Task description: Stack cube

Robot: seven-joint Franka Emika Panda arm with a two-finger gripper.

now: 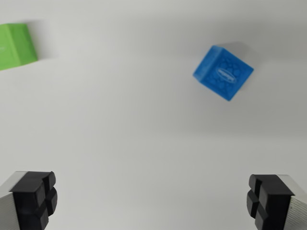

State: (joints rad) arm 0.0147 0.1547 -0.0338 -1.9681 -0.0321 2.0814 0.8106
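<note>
While nothing is yet stacked, the scene reads as follows, with clock directions taken from the centre of the wrist view.

Progress: neither cube rests on the other; both sit apart on the white table [120,124], so I judge the task to be at its very start.

Gripper: the gripper [153,201] is spread wide and empty, one finger [33,199] at about eight o'clock and the other at about four o'clock, with only bare table between them.

Blue cube: the blue cube [223,73] lies at about two o'clock, turned cornerwise to the frame, an embossed oval mark on its upper face; it touches nothing.

Green cube: the green cube [17,45] lies at about ten o'clock, cut off by the wrist view's left edge, so only part of it shows.

Spacing: the two cubes are well apart, on opposite sides of the view, and both are far up the frame from the fingers.

Sharpness: the cubes look slightly blurred, so fine surface detail cannot be told.

Left to do: reach one cube, close on it, lift it, carry it over the other, set it down squarely and let go. Which cube is meant as the base, the task does not say.
</note>
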